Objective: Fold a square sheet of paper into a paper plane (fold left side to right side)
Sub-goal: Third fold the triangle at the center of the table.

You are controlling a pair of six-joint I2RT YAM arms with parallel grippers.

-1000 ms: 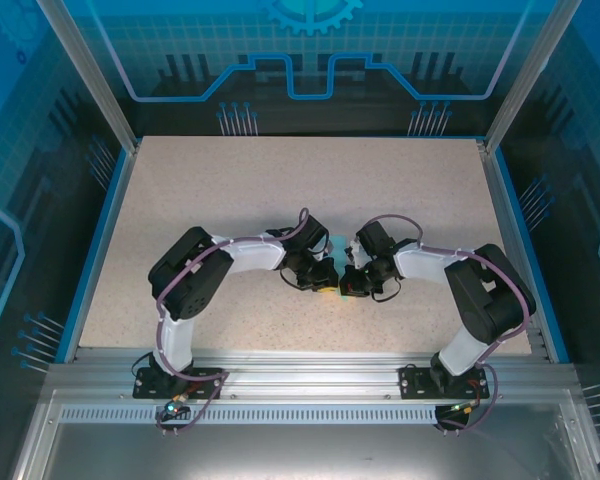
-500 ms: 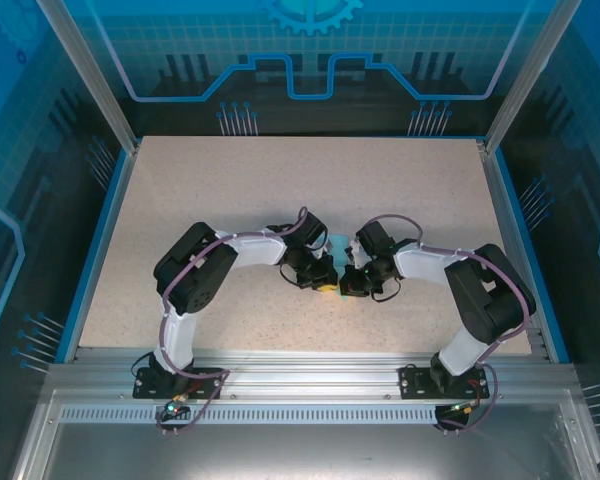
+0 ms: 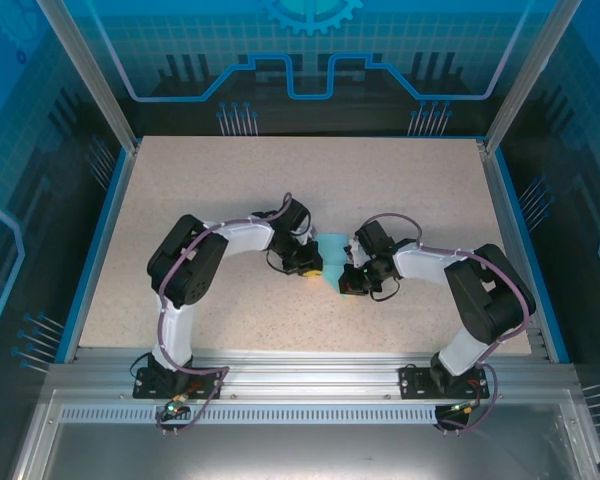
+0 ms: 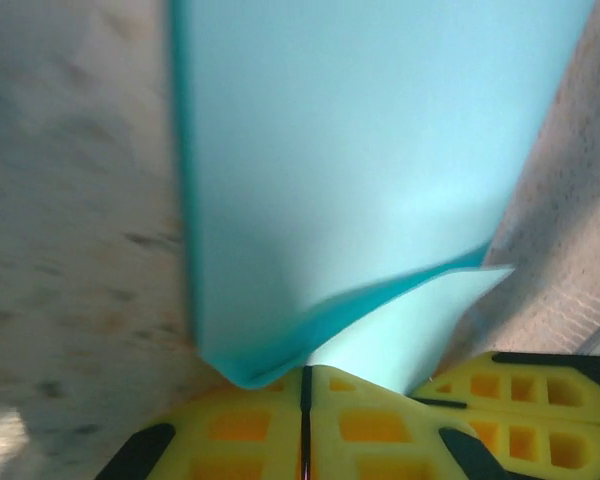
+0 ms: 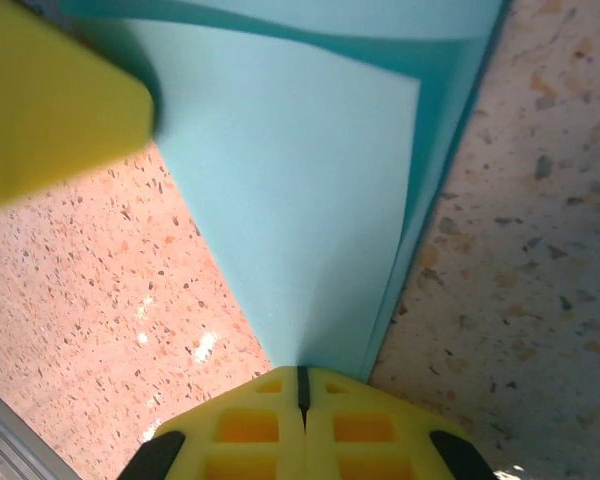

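Observation:
The square sheet of paper [image 3: 332, 248] is light blue and partly folded over, and it sits between my two grippers at the table's middle. My left gripper [image 3: 311, 270] is at the sheet's left edge and my right gripper [image 3: 346, 284] at its near right end. In the left wrist view the doubled paper [image 4: 360, 170] curls up from the shut yellow jaws of the left gripper [image 4: 305, 372]. The right gripper's fingers [image 4: 525, 395] show at the lower right. In the right wrist view the paper [image 5: 300, 200] narrows into the shut jaws of the right gripper [image 5: 301, 370]. A left finger [image 5: 50, 110] blurs the top left corner.
The speckled beige table [image 3: 230, 190] stretches wide behind and to both sides of the grippers. Blue rails and clear enclosure walls [image 3: 100, 100] border it. The aluminium frame [image 3: 300, 375] with both arm bases runs along the near edge.
The left gripper has shifted up and to the left, away from the right gripper. More of the light-blue sheet now shows between the two. The right arm has stayed put.

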